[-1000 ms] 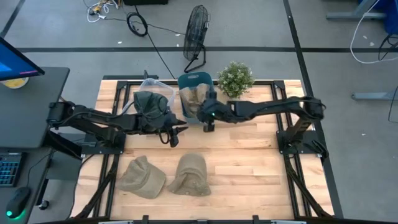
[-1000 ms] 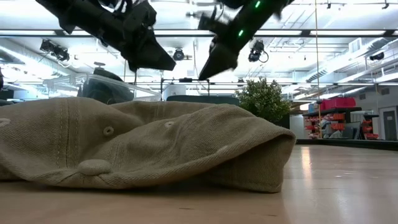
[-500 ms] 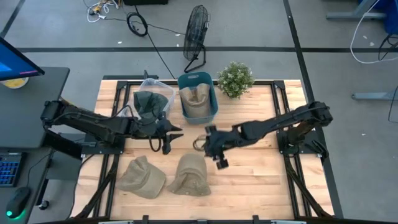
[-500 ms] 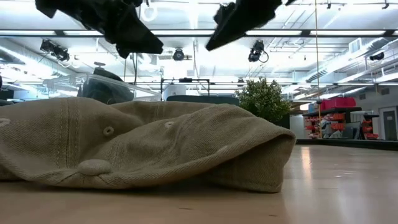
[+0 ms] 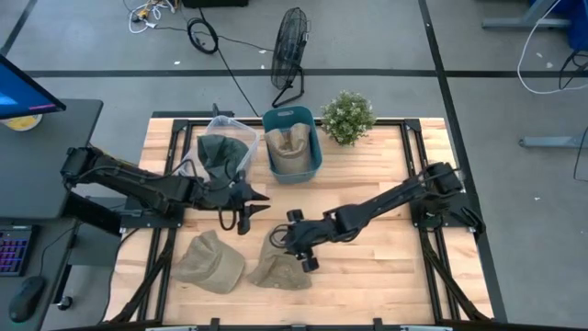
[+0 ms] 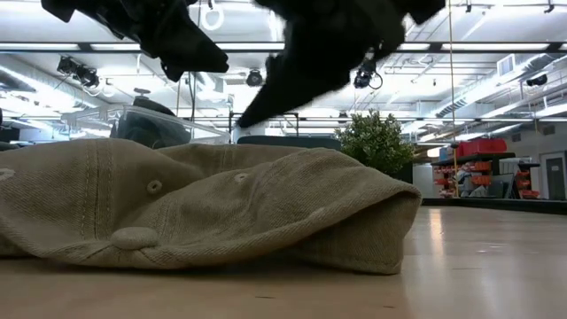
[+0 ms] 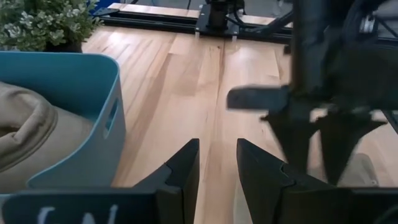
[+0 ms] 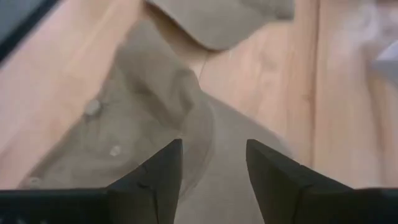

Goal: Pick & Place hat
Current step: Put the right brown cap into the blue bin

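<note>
Right hand (image 5: 296,250): your fingers partly open, empty, over the right tan hat's (image 5: 280,261) upper edge.
Left hand (image 5: 246,210): fingers narrowly parted, empty, beside the teal bin (image 5: 312,154).
Open counter (image 5: 386,248): bare wood to your right.

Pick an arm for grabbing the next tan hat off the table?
Right. Its gripper is open directly over the nearer tan hat, fingers straddling it. The left gripper sits back by the blue bin.
</note>
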Available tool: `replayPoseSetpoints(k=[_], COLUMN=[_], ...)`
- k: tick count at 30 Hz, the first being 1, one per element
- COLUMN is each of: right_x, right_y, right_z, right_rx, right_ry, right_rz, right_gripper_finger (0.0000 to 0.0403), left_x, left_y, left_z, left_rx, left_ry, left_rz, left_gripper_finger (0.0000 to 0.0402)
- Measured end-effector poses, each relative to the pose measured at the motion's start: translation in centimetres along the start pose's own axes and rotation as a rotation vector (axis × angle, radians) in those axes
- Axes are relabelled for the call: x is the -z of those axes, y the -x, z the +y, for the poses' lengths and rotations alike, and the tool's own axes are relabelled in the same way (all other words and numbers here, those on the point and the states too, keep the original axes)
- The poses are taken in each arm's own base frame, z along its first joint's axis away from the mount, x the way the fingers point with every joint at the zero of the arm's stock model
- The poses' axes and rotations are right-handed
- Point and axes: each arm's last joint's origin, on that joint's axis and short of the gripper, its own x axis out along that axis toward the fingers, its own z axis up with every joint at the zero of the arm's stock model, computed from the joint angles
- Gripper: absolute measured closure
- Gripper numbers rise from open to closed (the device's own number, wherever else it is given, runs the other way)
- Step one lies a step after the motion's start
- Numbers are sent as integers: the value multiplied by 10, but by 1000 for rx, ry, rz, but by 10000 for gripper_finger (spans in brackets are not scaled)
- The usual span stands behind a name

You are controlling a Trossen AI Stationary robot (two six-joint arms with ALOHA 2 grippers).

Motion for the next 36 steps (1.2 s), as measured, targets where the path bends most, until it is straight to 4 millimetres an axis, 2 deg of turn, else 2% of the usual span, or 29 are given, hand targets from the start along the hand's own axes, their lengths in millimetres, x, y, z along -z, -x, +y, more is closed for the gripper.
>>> replayPoseSetpoints(k=[7, 12, 15, 19, 20, 22, 25, 32, 36], right_x=[20, 24, 24, 25, 25, 25, 21, 7, 8], right_y=[-31, -39, -39, -36, -35, -30, -16, 26, 32], right_z=[6, 4, 2, 1, 1, 0, -2, -8, -10], right_rx=[-52, -47, -28, -31, -31, -32, -13, 66, 127], right_ry=[-56, -77, -77, -41, -25, 2, 26, 71, 75], right_rz=[61, 63, 66, 84, 89, 111, 138, 167, 197], right_gripper_finger=[220, 230, 264, 351, 375, 392, 385, 399, 401], left_x=[-1, 0, 0, 0, 0, 0, 0, 1, 1], left_y=[0, 0, 0, 0, 0, 0, 0, 0, 0], left_z=[0, 0, 0, 0, 0, 0, 0, 0, 0], left_rx=[-1, 0, -1, -1, -1, -1, -2, -3, -3], left_ry=[4, 3, 2, 1, 1, 1, 1, -1, -1], left_rz=[-5, -3, -3, 1, 2, 1, 2, 10, 9], left_gripper_finger=[291, 291, 291, 291, 291, 291, 291, 291, 291])
